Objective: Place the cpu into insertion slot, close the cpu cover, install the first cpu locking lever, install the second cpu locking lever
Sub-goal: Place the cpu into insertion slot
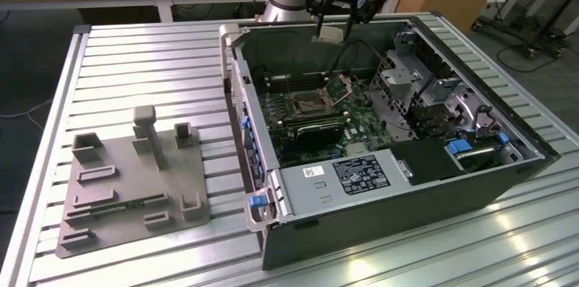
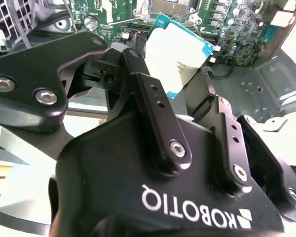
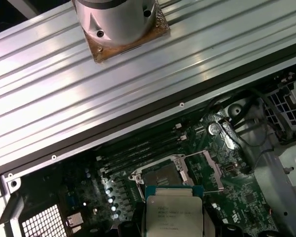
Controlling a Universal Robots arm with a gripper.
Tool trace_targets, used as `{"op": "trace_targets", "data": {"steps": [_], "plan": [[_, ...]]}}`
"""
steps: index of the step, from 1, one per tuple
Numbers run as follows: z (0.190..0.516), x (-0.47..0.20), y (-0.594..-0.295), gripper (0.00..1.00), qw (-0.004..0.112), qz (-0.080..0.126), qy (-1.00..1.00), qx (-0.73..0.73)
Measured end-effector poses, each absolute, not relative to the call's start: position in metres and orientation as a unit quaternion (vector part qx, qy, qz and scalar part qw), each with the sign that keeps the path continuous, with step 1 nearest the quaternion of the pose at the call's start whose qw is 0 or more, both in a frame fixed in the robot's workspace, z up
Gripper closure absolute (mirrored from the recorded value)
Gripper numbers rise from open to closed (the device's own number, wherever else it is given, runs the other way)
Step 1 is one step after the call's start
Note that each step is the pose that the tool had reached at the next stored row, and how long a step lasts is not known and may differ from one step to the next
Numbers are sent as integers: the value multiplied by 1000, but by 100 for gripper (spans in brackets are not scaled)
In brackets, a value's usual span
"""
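- One cpu (image 1: pixel 327 34), flat and nearly square, held in the air over the far end of the open computer case (image 1: pixel 506 158). Its silver top faces up in the first wrist view (image 3: pixel 173 215).
- One gripper (image 1: pixel 331 28), closed on the cpu. I see its two black fingers (image 2: pixel 148 94) pinching opposite edges of the chip in the second wrist view.
- One insertion slot (image 1: pixel 308 104), bare and dark inside its silver ring, set in the green circuit board (image 1: pixel 362 124). It lies well below the cpu and off to one side rather than straight under it. In the exterior view it sits lower in the picture and a little toward that view's left.
- In the first wrist view the slot (image 3: pixel 163 174) shows just past the cpu's edge, and their sides run at a clear angle, so I judge the chip not yet squared to it.
- One cpu cover (image 1: pixel 348 87), tilted up off the slot on the exterior view's right side, leaving the slot open.
- Several long memory slots (image 3: pixel 138 150), just beside the insertion slot.
- One ribbed metal table (image 1: pixel 135 49) under the case, with a grey fixture (image 1: pixel 135 185) well apart on it.
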State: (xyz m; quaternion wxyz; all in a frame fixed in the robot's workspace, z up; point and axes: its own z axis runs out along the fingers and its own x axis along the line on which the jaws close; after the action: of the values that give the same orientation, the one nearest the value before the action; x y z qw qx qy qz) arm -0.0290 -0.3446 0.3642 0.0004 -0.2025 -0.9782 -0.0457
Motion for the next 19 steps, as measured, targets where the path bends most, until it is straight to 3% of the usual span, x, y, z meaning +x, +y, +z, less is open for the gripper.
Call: {"op": "trace_targets", "data": {"steps": [19], "plan": [[364, -31, -345, 46, -1, -46, -969, -243]]}}
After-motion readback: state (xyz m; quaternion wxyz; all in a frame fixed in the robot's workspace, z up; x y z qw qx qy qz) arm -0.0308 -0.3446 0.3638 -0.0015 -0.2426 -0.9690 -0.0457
